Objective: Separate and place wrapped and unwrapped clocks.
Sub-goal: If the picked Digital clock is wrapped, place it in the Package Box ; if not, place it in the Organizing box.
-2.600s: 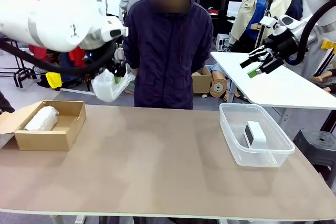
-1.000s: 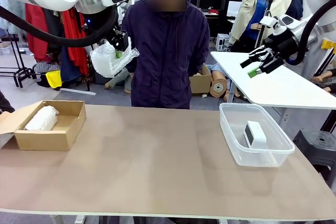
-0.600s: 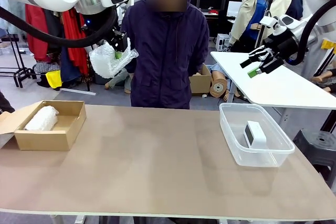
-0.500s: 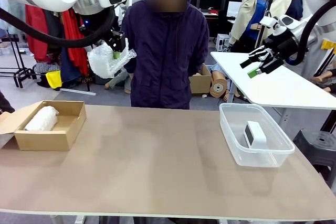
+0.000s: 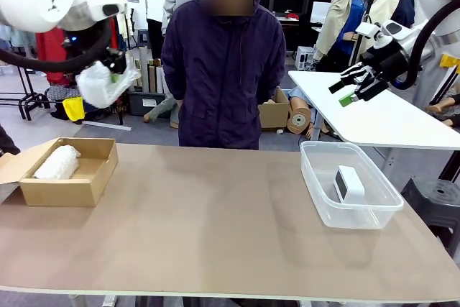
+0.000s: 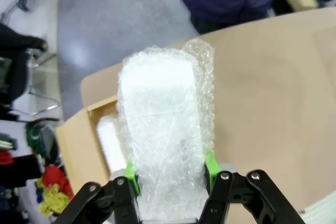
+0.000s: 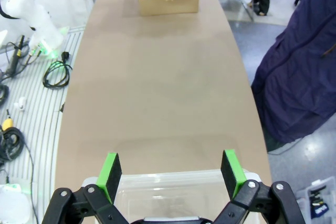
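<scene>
My left gripper hangs high over the table's far left, shut on a bubble-wrapped clock. In the left wrist view that wrapped clock stands between the green pads, above the cardboard box. A second wrapped clock lies in the cardboard box at the table's left. The bare white clock stands in the clear plastic tub at the right. My right gripper is open and empty, raised high at the far right; its wrist view looks down on the tub's rim.
A person in a dark jacket stands at the table's far edge, in the middle. The brown tabletop lies bare between box and tub. A white table stands behind on the right.
My left arm has swung left with the wrapped clock, from beside the person to above the cardboard box's side. The right arm has not moved.
</scene>
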Controlling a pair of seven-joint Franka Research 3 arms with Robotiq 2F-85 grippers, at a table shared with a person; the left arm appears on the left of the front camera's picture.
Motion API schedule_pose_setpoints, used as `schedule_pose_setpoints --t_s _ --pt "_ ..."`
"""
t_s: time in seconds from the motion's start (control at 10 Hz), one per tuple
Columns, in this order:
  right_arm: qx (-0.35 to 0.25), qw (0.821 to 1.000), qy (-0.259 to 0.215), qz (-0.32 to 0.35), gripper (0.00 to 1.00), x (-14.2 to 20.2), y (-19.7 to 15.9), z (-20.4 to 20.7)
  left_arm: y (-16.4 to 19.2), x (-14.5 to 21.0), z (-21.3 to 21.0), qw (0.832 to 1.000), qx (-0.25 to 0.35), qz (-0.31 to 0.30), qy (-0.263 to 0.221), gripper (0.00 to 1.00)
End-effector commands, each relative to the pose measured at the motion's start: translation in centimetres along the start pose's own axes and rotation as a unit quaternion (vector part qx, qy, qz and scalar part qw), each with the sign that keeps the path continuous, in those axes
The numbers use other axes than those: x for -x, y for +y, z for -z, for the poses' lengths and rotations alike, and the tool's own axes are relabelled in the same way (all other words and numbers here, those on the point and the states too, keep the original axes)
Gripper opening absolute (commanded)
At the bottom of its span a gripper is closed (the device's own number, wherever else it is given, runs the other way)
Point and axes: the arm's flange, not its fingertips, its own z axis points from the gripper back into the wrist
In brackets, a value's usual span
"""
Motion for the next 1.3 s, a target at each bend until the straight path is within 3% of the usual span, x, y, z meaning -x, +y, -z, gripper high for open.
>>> schedule_pose_setpoints --t_s 0.0,0.2,0.3,0.7,0.8,0.9,1.2 --pt "-0.002 1.0 0.008 -0.004 1.0 -0.2 0.3 0.0 1.8 1.1 2.1 0.999 -0.046 -0.014 0.012 0.0" --pt "-0.002 1.0 0.008 -0.004 1.0 -0.2 0.3 0.0 3.2 2.0 4.4 0.997 -0.054 -0.041 0.029 0.0" --pt "-0.002 1.0 0.008 -0.004 1.0 -0.2 0.3 0.0 3.7 2.4 5.5 0.994 -0.09 -0.053 0.027 0.0" --pt "-0.002 1.0 0.008 -0.004 1.0 -0.2 0.3 0.0 4.4 3.4 8.7 0.988 -0.074 -0.138 0.018 0.0" --pt "-0.002 1.0 0.008 -0.004 1.0 -0.2 0.3 0.0 4.1 2.4 8.3 0.98 -0.112 -0.163 0.006 0.0" --pt "-0.002 1.0 0.008 -0.004 1.0 -0.2 0.3 0.0 4.6 3.3 8.6 0.991 -0.065 -0.111 0.035 0.0" --pt "-0.002 1.0 0.008 -0.004 1.0 -0.2 0.3 0.0 4.6 3.3 8.6 0.991 -0.065 -0.111 0.035 0.0"
